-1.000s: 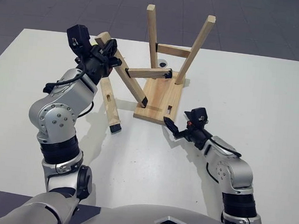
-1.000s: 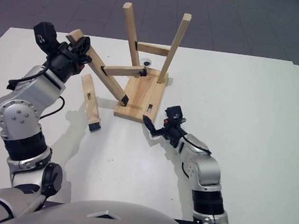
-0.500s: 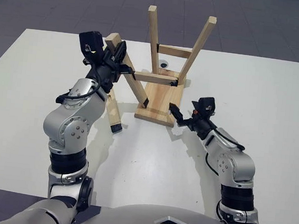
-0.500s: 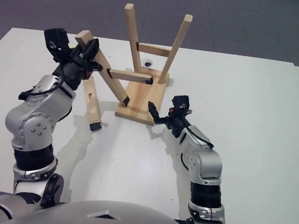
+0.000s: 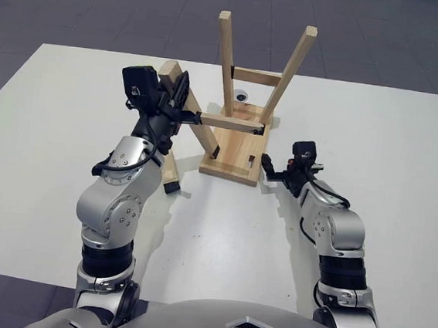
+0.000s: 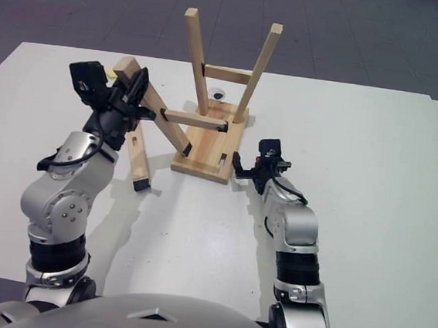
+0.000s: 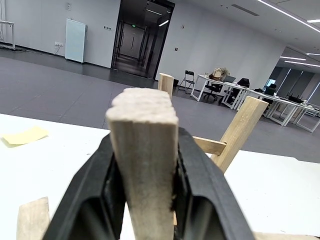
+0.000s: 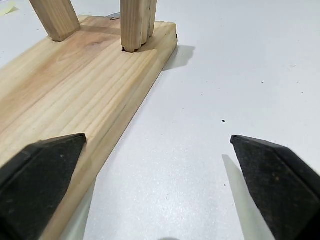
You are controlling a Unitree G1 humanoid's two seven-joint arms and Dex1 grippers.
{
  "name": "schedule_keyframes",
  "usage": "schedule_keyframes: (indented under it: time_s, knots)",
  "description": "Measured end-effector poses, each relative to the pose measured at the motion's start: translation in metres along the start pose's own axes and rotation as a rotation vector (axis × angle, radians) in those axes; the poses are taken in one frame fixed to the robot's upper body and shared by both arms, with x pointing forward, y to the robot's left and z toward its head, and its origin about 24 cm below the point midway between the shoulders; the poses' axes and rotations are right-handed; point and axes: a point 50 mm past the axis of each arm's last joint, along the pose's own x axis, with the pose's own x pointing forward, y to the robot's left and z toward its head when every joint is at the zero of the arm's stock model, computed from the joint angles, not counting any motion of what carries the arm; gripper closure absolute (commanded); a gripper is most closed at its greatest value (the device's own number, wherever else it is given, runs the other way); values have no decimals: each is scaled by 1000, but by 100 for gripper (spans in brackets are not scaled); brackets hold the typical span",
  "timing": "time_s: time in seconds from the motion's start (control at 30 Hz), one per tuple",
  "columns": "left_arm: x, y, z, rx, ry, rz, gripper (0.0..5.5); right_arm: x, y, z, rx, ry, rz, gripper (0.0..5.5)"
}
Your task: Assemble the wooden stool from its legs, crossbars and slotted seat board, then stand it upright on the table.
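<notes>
On the white desk [image 5: 44, 124], toward its left side, one loose leg [image 5: 169, 171] lies flat, its dark tip pointing to the near edge. Just above it the left gripper [image 5: 172, 97] has its fingers [image 7: 95, 185] closed on the upper end of a tilted leg [image 5: 203, 131]. This leg leans down to the right, and its dark foot is at the near left part of the seat board [image 5: 240, 147]; I cannot tell if it sits inside a slot. A crossbar [image 5: 227, 123] runs level from the tilted leg to a free end over the right side of the board.

The seat board lies flat on the desk near the middle. Two legs stand up from its far end, the left upright leg [image 5: 226, 56] and the right one, joined by a short upper crossbar [image 5: 256, 76]. A small round thing [image 5: 242, 96] is on the desk behind them.

To the right, the right gripper [image 8: 155, 150] is low over the desk at the near right corner of the board. Its fingers [image 8: 42, 160] are spread wide apart and hold nothing; the long edge of the board runs between them.
</notes>
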Motion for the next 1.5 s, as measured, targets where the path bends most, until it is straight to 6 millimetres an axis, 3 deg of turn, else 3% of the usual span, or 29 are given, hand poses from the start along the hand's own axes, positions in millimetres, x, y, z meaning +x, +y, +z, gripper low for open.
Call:
schedule_keyframes:
  time_s: [0.3, 0.8, 1.13, 1.27, 1.37, 1.5]
  knots:
    - [5, -6, -5, 40, -23, -34, 448, 7, 10, 10, -24, -9, 33, 10]
    - [5, -8, -19, 132, -10, -139, 448, 13, 13, 5, -17, 26, 52, 10]
    - [13, -4, -20, -22, -11, -241, 446, 24, 19, 11, -20, 9, 63, 10]
    - [13, -13, -26, -174, 24, -293, 353, 26, 19, 12, -29, -12, 47, 10]
    - [6, -15, -58, -257, 198, -304, 301, 27, 21, 13, -26, -28, 53, 10]
    - [7, -12, -54, -293, 186, -306, 235, 29, 22, 12, -23, -34, 56, 10]
